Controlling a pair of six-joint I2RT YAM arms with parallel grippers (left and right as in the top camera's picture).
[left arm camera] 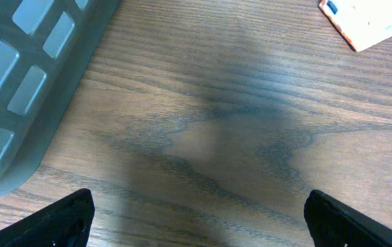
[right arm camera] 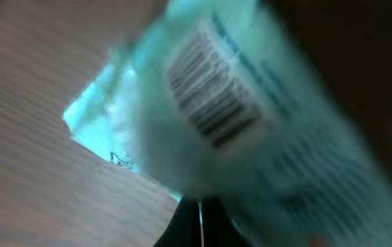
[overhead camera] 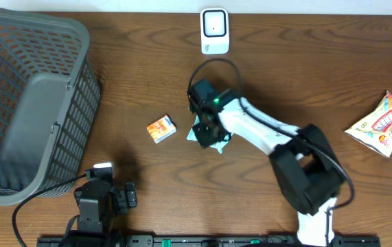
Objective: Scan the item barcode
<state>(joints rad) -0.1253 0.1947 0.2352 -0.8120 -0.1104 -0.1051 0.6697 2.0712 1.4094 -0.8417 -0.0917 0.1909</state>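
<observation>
Packet [overhead camera: 206, 134] sits mid-surface [overhead camera: 285, 75], whether lifted or touching down I can't tell. The right fingers [right arm camera: 182, 230] are clamped on it, and the barcode [right arm camera: 213, 103] shows to the wrist camera. The scanner [overhead camera: 215, 31] stands well apart at the far edge. This looks like the packet-handling step. The next move calls for letting go of the packet. Left fingers [left arm camera: 68, 219] are wide apart and empty, beside the basket [overhead camera: 79, 103].
</observation>
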